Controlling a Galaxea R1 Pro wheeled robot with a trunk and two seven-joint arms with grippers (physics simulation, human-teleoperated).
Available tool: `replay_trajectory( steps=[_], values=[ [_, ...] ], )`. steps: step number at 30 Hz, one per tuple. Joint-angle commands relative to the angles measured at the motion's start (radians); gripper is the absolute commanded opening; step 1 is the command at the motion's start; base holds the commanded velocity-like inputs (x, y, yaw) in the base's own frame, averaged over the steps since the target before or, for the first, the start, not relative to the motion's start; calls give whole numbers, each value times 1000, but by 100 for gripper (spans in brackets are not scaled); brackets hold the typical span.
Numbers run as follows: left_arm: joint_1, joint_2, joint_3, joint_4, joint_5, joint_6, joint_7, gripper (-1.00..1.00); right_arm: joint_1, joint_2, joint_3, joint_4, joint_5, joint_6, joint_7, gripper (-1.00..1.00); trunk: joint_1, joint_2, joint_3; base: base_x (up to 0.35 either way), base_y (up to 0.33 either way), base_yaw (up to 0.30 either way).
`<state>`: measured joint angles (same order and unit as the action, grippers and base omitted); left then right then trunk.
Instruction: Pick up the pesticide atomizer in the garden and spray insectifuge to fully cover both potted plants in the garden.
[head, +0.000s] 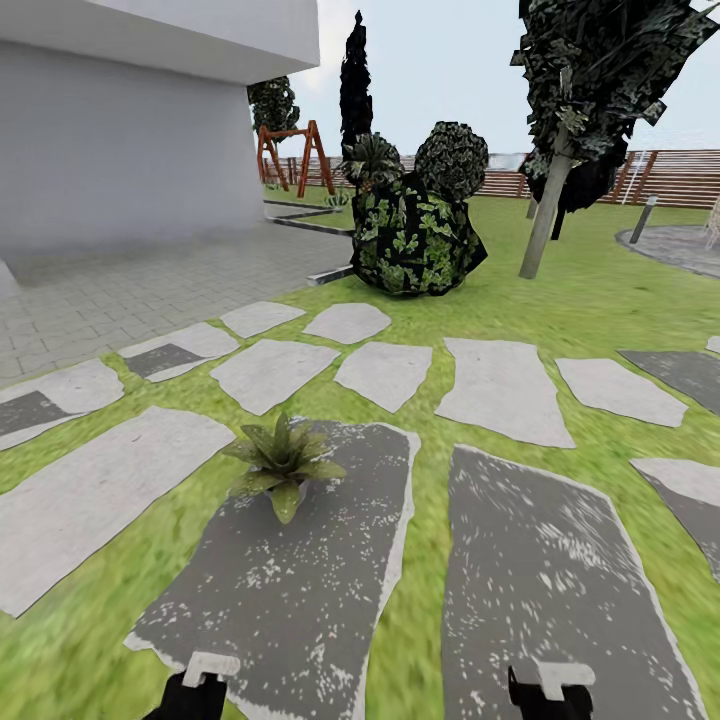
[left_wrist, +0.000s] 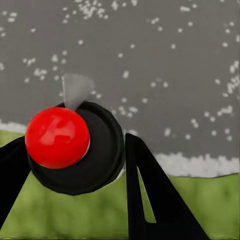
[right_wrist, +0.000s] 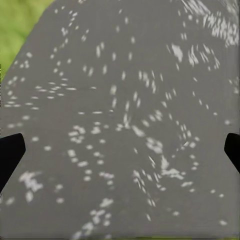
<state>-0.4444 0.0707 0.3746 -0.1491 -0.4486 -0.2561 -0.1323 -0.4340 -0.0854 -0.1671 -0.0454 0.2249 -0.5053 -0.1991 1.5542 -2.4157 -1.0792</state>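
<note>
- Holding the pesticide atomizer (left_wrist: 75, 147), the left gripper (left_wrist: 75, 165) has its jaws closed on the bottle: the left wrist view looks down on a round black body with a glossy red cap, one dark finger (left_wrist: 150, 195) on each side.
- Bottle sits between the jaws, over the edge where a dark speckled stepping slab (left_wrist: 165, 60) meets the lawn (left_wrist: 200, 205).
- Handling, as a judgement: small, light, rigid; the smooth round body could twist in the grip. A hold low on the body, clear of the red top, looks soundest.
- Right gripper (right_wrist: 120, 150): jaws spread wide, nothing between them, another slab (right_wrist: 120, 100) beneath.
- One potted plant (head: 283, 460) stands ahead of the left jaws on the slab, well apart from them.
- Spraying appears not yet begun.
</note>
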Motion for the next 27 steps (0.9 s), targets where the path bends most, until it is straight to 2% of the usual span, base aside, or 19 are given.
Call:
replay_trajectory(
  steps=[1,3,5,6,7,11,12,14,17,27],
  values=[
    [1,1,10,8,-5,-3,-4,-100,0,1,-7,6,9,-3,-4,100,0,0,-1,0,0,0],
    [8,4,10,18,3,-3,-3,-100,0,1,-6,11,8,-4,-4,100,0,0,-1,0,0,0],
    [22,6,12,22,38,-17,-3,-100,0,3,-6,14,7,-4,-3,100,0,0,-1,0,0,0],
    [27,6,13,24,59,-36,-3,-100,0,4,-6,14,7,-4,-3,100,0,0,-1,0,0,0],
    [35,5,14,27,120,-93,-5,-100,0,28,-6,15,7,-5,-4,100,0,0,-1,0,0,0],
    [36,2,12,34,135,-102,2,-100,0,35,-8,15,2,-3,-8,100,0,0,0,0,0,-123],
    [36,3,14,33,136,-103,22,-100,0,35,-8,15,2,-2,-8,100,0,0,0,0,0,-255],
    [36,2,12,33,136,-104,120,-100,0,35,-9,15,2,-3,-8,100,0,0,1,0,0,-261],
    [36,-1,7,35,133,-108,189,-100,0,35,-9,15,2,-4,-8,100,0,0,1,0,0,-281],
    [38,-2,6,43,133,-115,200,-100,0,37,-9,15,2,-4,-8,100,0,0,1,0,0,-297]
  ],
)
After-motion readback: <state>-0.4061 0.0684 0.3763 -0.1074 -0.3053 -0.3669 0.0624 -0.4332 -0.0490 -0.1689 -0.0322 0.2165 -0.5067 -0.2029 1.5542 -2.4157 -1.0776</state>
